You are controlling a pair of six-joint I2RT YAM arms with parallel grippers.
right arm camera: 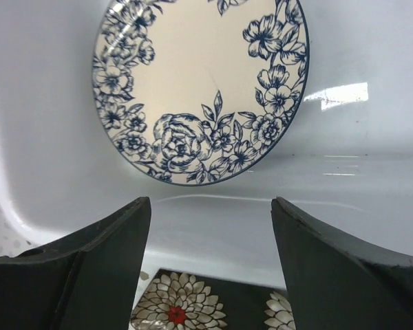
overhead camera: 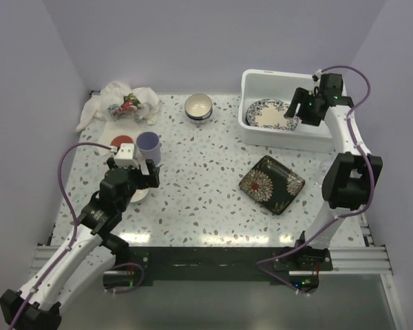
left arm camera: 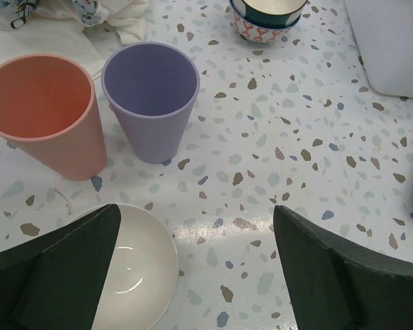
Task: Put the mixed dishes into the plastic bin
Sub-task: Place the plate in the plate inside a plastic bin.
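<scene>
Two grippers: both are standing wide open and holding nothing. I am checking the left gripper (left arm camera: 196, 227) and the right gripper (right arm camera: 210, 206) through their wrist cameras.
Under the left gripper: the white bowl (left arm camera: 134, 265) is lying half beneath the left finger rather than between the jaws. Closing from here would, I judge, be catching the rim off-centre and skidding or flipping the bowl.
Just ahead of the left gripper: the purple cup (left arm camera: 151, 100) and the orange cup (left arm camera: 45, 113) are standing upright, side by side and almost touching. Pushing forward while lining up could be toppling one into the other.
Farther ahead of the left gripper: the small bowls (left arm camera: 265, 17) are sitting stacked, with the white cloth (overhead camera: 124, 100) off to the left.
Under the right gripper: the blue-patterned plate (right arm camera: 199, 89) is lying inside the plastic bin (right arm camera: 372, 172). I cannot tell whether it is flat or leaning on a wall.
Behind the right gripper: the dark floral square plate (right arm camera: 193, 309) is waiting on the table just outside the bin's near wall.
Risk at the bin: pulling back low could be clipping the rim. Dropping the next dish onto the plate could be chipping it.
</scene>
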